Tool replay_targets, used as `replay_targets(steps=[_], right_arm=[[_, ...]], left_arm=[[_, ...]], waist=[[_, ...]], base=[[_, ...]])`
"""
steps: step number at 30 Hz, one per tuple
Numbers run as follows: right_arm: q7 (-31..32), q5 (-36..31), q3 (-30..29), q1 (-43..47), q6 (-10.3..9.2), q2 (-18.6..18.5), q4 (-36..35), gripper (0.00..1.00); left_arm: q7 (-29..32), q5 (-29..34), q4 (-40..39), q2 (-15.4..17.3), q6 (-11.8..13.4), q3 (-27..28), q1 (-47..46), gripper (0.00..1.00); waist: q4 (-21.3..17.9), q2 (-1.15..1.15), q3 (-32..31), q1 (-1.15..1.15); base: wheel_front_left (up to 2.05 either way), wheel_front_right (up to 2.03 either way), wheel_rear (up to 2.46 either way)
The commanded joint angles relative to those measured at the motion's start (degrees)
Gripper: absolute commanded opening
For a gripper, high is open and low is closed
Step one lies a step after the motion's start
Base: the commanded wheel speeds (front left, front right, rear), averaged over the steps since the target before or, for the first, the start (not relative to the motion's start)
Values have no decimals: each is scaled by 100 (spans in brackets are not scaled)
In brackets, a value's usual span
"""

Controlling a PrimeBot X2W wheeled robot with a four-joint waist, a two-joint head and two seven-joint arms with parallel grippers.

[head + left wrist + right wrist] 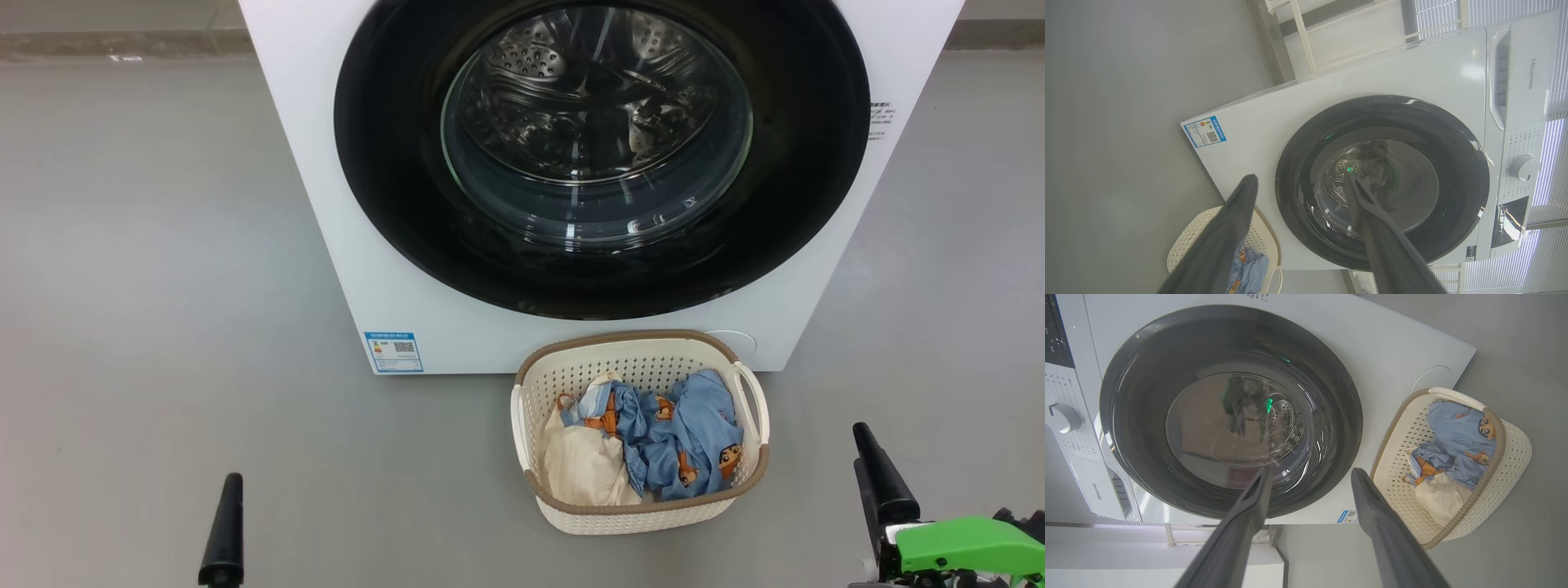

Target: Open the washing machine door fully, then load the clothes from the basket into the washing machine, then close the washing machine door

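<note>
The washing machine (318, 204) stands white and boxy ahead of me. Its glossy black door (392, 163) lies shut flat against the front, and the steel drum shows through the glass bowl. On the floor before its lower right stands the basket (645, 336), holding blue printed clothes (690, 441) and a cream cloth (584, 469). My left gripper (1300, 179) is open and empty, its finger (224, 523) low at the left, far from the basket. My right gripper (1310, 475) is open too, its finger (878, 478) to the right of the basket.
Grey floor (147, 286) spreads wide to the machine's left and right. A blue label (393, 352) marks the lower left corner of the machine. The control dial (1523, 167) sits on the top panel. A white rack frame (1302, 41) stands beside the machine.
</note>
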Motion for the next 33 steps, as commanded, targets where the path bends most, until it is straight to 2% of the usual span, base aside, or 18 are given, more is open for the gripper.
replay_targets(steps=[1, 14, 33], right_arm=[[-69, -186, 39, -239, 11, -132, -179, 100], [-303, -1424, 168, -282, 15, -219, -202, 100], [-607, -2872, 373, -327, 19, -350, -219, 100]], left_arm=[[-64, 164, -209, 92, 1, 45, -166, 100], [-299, 1410, -282, 93, 1, 59, -176, 100], [-604, 2968, -274, 134, 1, 70, -205, 100]], waist=[[1, 0, -1, 0], [-6, 0, 19, 0], [7, 0, 26, 0]], base=[[0, 0, 0], [0, 0, 0], [0, 0, 0]])
